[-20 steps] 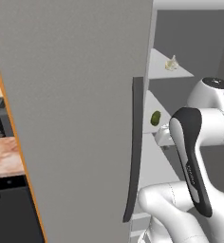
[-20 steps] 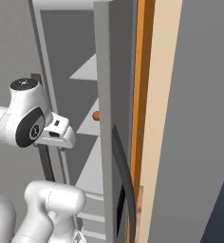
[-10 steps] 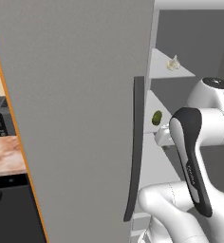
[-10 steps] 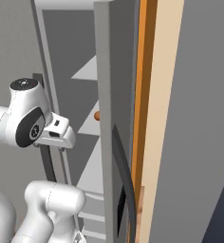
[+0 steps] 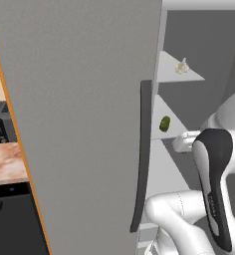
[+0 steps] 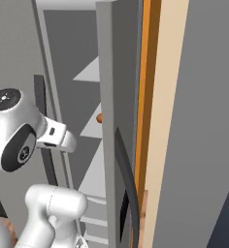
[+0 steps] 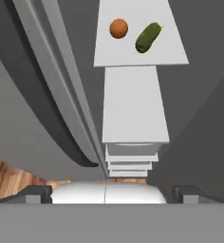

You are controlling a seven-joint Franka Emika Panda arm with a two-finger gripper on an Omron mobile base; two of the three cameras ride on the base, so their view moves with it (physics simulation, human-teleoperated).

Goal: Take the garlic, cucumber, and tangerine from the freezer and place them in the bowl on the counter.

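On one pale freezer (image 5: 89, 124) shelf (image 7: 171, 57), a round orange tangerine (image 7: 118, 28) is seen, with a stubby dark green cucumber (image 7: 148, 37) at its 3 o'clock. The hand (image 7: 112, 192) is held wide open, empty.

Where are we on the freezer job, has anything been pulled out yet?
Done: the freezer door stands open. Nothing has come out yet: the garlic sits on an upper shelf, with the cucumber and the tangerine side by side on the shelf below it. In hand: nothing; the pincer is open and empty, short of that shelf. Left: all three picks and their drops into the bowl.
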